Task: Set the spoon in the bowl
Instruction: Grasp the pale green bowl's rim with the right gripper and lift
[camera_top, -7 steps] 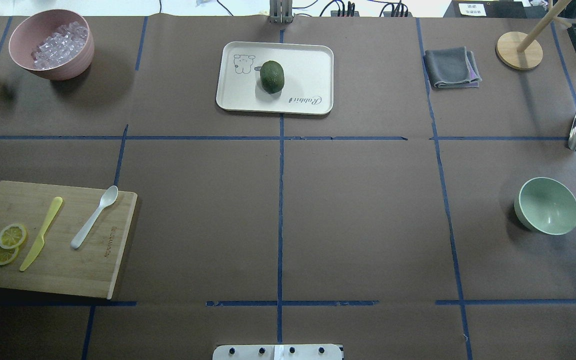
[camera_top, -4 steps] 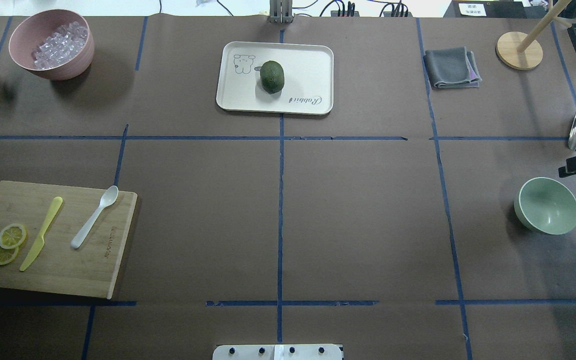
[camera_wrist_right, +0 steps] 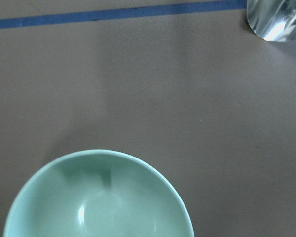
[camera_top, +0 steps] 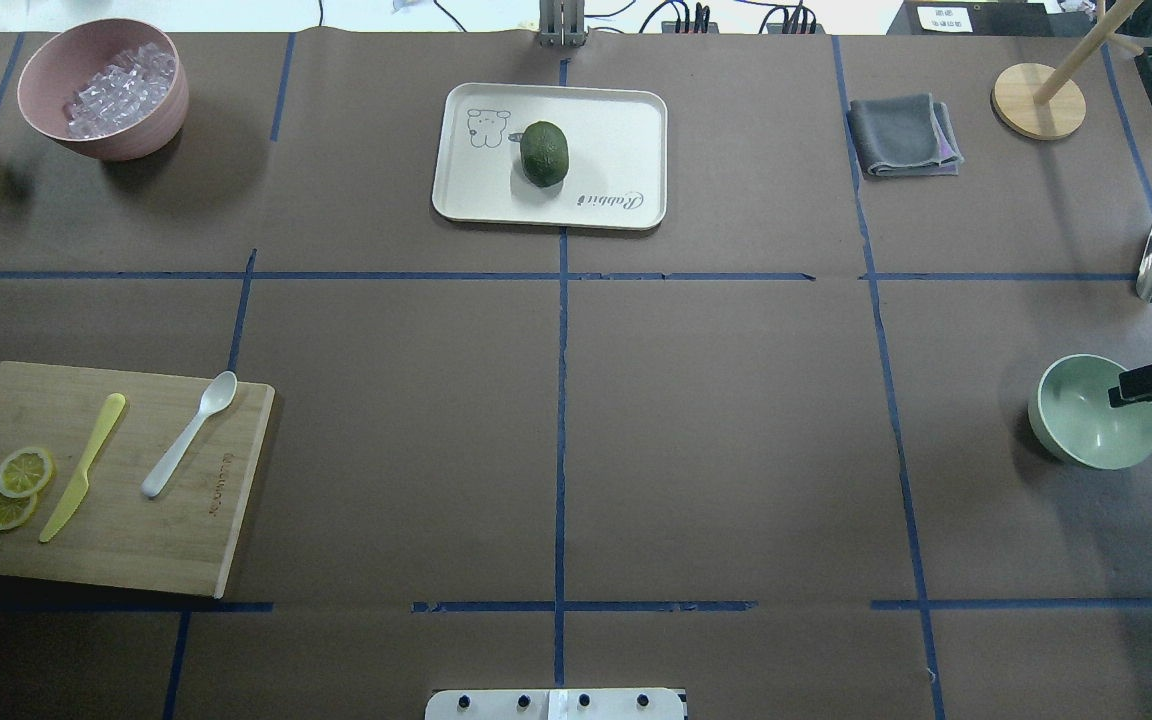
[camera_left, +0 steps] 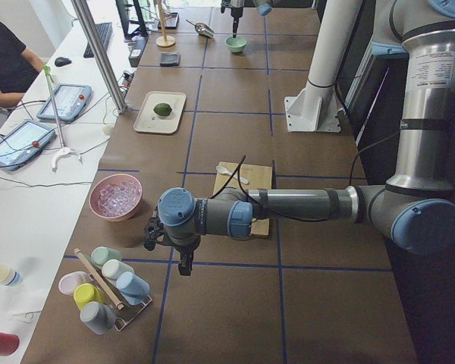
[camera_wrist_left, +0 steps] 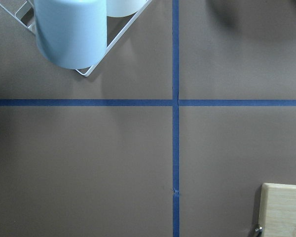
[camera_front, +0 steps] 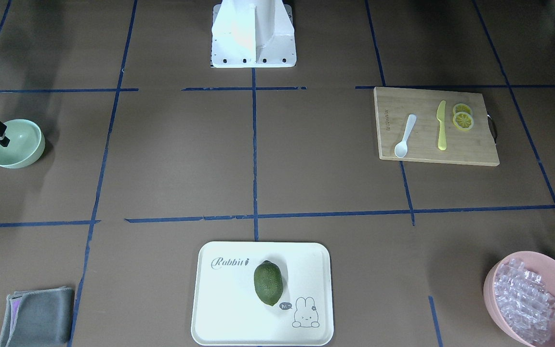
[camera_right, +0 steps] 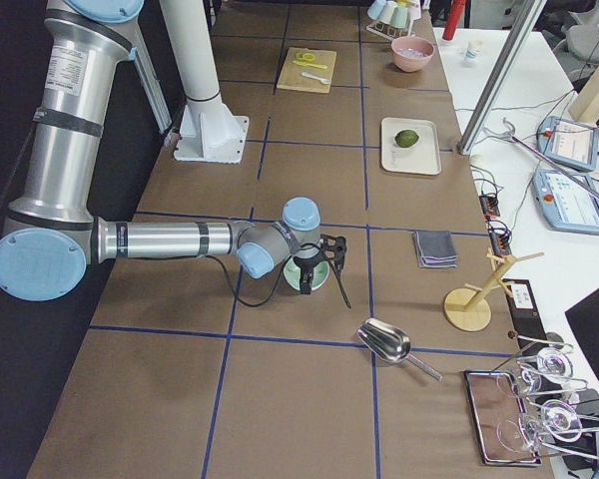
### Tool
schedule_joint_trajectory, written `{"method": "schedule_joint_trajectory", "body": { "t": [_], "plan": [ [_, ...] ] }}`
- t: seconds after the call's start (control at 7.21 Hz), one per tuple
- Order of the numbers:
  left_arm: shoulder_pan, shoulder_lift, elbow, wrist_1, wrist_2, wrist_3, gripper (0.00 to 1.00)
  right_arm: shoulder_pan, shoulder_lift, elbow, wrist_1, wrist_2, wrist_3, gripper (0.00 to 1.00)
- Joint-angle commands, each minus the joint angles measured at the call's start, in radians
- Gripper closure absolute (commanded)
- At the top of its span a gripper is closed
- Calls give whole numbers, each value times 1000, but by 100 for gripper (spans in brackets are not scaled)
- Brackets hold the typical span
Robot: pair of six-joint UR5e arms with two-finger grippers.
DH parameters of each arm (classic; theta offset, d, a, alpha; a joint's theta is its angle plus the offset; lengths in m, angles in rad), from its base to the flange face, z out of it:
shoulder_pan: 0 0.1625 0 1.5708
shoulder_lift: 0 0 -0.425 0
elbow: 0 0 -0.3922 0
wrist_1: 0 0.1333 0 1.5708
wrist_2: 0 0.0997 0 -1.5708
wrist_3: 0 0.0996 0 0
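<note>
Brown-papered table (camera_top: 736, 450), taped in blue. The spoon (camera_top: 191, 432) is seen on the cutting board (camera_top: 186, 545), well apart from the bowl (camera_top: 1081, 425). Judged light, stiff and slippery, it is best pinched mid-handle. Whether the left gripper (camera_left: 184, 262) or right gripper (camera_top: 1136, 387) is parted cannot be told.

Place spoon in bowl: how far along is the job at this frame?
Done: nothing. The spoon lies untouched on the cutting board beside the yellow knife. In hand: the right gripper hovers at the rim of the bowl without the spoon; the left gripper hangs over the table off the board's end. Left: grasp the spoon, carry it across, set it in the empty bowl.
</note>
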Motion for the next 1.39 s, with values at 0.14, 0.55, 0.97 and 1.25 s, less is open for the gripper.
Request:
{"method": "schedule_joint_trajectory", "body": {
  "t": [0.14,0.55,0.97,1.25],
  "plan": [
    [0,-1,1,-3,2,0,0,-14,12,-58,45,6,12,2],
    [2,-7,2,-3,3,0,0,-26,23,-61,44,14,7,88],
    [3,-10,2,-3,5,-2,0,0,26,-44,47,123,0,100],
    [3,-10,1,-3,5,-2,0,69,58,52,29,217,12,100]
  ]
}}
